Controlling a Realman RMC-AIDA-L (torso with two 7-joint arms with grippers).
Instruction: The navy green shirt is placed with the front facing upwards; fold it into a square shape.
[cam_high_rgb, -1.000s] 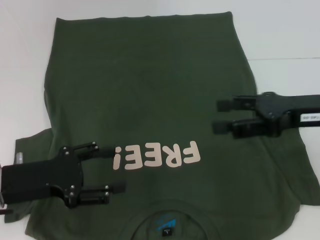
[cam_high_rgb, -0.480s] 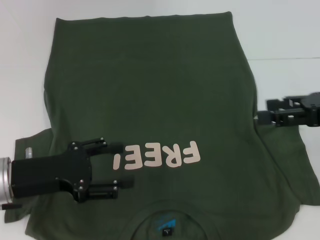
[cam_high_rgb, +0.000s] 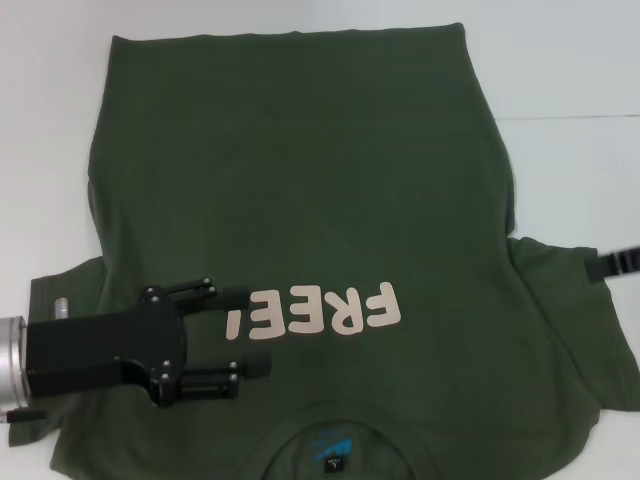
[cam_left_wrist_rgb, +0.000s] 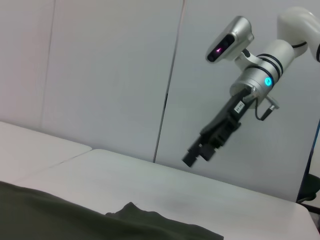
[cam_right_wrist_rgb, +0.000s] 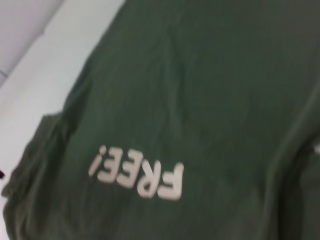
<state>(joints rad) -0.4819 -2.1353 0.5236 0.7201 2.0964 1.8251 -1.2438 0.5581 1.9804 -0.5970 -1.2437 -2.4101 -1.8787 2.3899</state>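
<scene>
— Lying face up on the white surface (cam_high_rgb: 40, 120), the navy green shirt (cam_high_rgb: 300, 180)?
— Yes. The left gripper (cam_high_rgb: 248, 332) hovers beside its lettering, fingers apart. Right gripper (cam_left_wrist_rgb: 192, 156): raised, open.

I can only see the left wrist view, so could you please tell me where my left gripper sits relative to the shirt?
Observer: The left gripper is open over the navy green shirt, beside the exclamation-mark end of the FREE! lettering.
Operator: Thank you. Has any fold been made?
Observer: None that I can see. The shirt lies front up with the right sleeve spread out.
Operator: And which way is the collar?
Observer: Towards the robot. The blue neck label is at the near edge of the head view. The right gripper barely shows in that view, at the edge by that sleeve.
</scene>
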